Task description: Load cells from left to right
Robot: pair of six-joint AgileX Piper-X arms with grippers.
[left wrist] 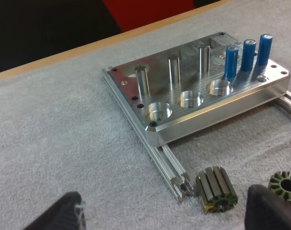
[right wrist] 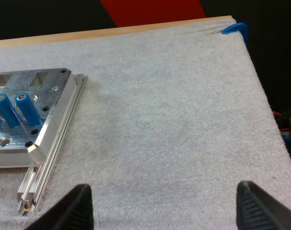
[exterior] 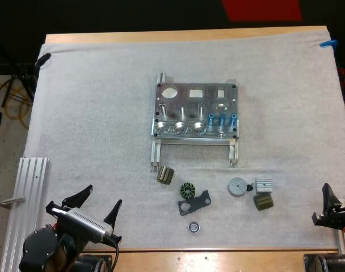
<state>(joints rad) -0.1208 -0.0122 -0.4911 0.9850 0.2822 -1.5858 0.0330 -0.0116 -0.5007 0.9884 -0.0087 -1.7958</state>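
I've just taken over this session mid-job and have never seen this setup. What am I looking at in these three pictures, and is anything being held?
You are working two robot arms at a table with a white mat. The high view looks down from behind the arms. The other two pictures come from a camera on each arm's wrist. The left gripper is at the mat's near left and the right gripper at its near right. Both are open and hold nothing. In the middle of the mat lies a metal fixture. Three blue cylinders stand upright at its front right, with three empty round pockets to their left. Loose parts lie in front of it: a dark slotted cylinder, a green toothed ring, a dark bracket, a small bearing, a silver disc and a silver block.
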